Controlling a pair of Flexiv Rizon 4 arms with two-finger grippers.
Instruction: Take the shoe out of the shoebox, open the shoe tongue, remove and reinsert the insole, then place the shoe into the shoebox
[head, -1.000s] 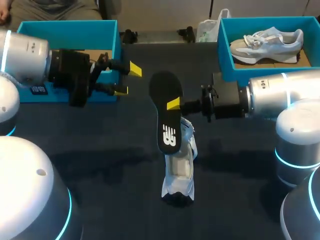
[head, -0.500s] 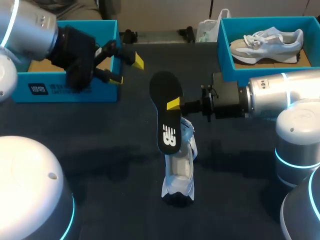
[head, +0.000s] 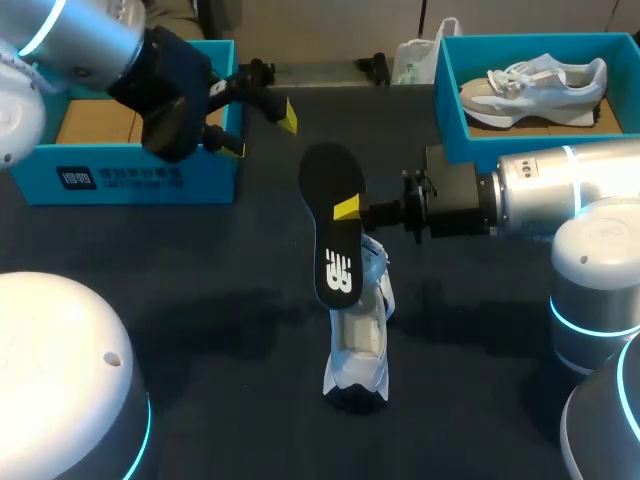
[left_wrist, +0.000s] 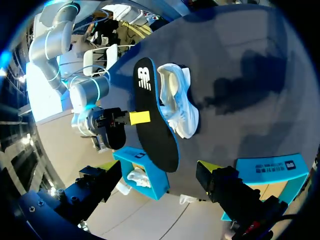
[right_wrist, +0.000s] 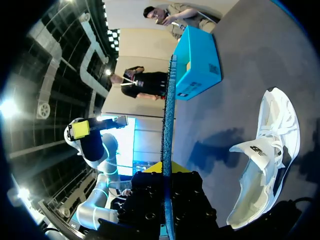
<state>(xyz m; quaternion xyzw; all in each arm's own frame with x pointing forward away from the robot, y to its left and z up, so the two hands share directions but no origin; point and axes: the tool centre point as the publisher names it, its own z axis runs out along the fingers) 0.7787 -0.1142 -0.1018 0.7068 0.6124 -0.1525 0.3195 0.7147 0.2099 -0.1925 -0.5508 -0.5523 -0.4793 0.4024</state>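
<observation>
Insole held roughly flat, pinched in my right gripper above the white shoe on the dark table; my left gripper, fingers apparently spread, hung beside the blue shoebox.

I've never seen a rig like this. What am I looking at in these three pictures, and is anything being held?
Two robot arms work at a dark table. The wide picture looks down from above and behind them. Each round picture comes from a camera on one arm's wrist, looking along its fingers. The right gripper is shut on a black insole, held roughly flat close to a white shoe that sits on the table. The left gripper is open and empty, near the left shoebox. A second shoe lies in the right shoebox.
</observation>
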